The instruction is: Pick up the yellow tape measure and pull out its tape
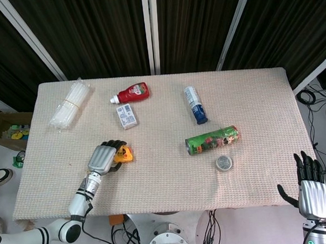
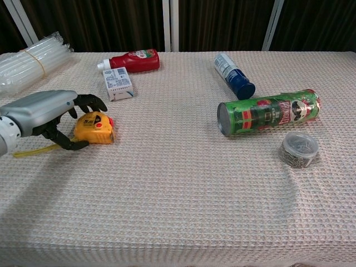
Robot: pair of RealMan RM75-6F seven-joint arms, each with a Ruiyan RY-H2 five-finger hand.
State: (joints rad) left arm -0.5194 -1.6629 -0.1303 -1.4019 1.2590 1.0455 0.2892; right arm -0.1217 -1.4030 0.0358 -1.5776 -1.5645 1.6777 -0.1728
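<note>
The yellow tape measure (image 2: 95, 127) lies on the table at the left, with a red button on top; it shows as a small yellow case (image 1: 124, 154) in the head view. A short strip of yellow tape (image 2: 30, 151) runs out from it to the left, under my wrist. My left hand (image 2: 44, 111) curls around the case's left end, fingers over its back and thumb against its front corner. The case rests on the cloth. My right hand (image 1: 313, 192) hangs off the table's front right corner, fingers spread, holding nothing.
A white box (image 2: 118, 83) and a red ketchup bottle (image 2: 133, 60) lie just behind the tape measure. A bundle of clear tubes (image 2: 28, 67) is at far left. A green chip can (image 2: 268, 112), a blue-white bottle (image 2: 233, 75) and a round tin (image 2: 300, 148) lie at the right.
</note>
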